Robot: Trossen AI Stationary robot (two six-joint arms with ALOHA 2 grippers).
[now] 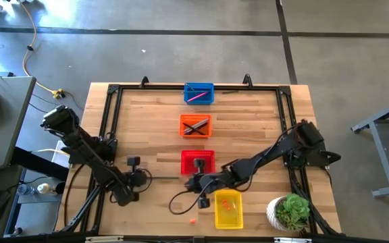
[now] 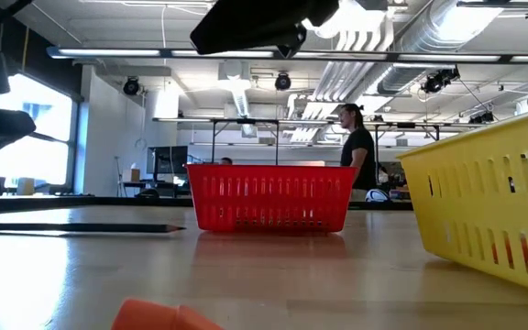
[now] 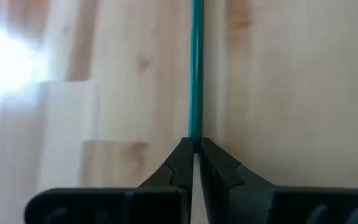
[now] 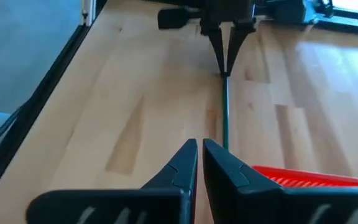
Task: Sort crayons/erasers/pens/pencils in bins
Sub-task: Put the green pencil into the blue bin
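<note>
We are seeing the left claw (image 3: 195, 148) clamping the green pencil (image 3: 196, 68) lying on the worktop (image 1: 154, 128). The right claw (image 4: 199, 149) is hovering with fingers together near the red bin (image 1: 198, 160).

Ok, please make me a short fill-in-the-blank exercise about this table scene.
1. The left tool is shut on a thin stick coloured ____.
2. The item in the blue bin is ____.
3. The yellow bin stands beside a potted ____.
Missing words: green; pink; plant.
</note>
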